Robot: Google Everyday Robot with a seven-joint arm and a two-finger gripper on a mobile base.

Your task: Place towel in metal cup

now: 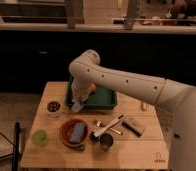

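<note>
A blue-grey folded towel (77, 132) lies in an orange bowl (66, 135) at the front of the wooden table (136, 150). The small metal cup (106, 141) stands upright just right of the bowl, near the front edge. My white arm reaches in from the right. Its gripper (77, 104) hangs over the front left corner of the green tray (103, 100), behind the bowl and apart from the towel. A small pale piece shows at its tip; I cannot tell what it is.
A white bowl with dark contents (54, 107) stands at the left. A green cup (39, 137) is at the front left. White and metal utensils (110, 125) and a brown bar (133, 126) lie right of the bowl. A dark counter runs behind the table.
</note>
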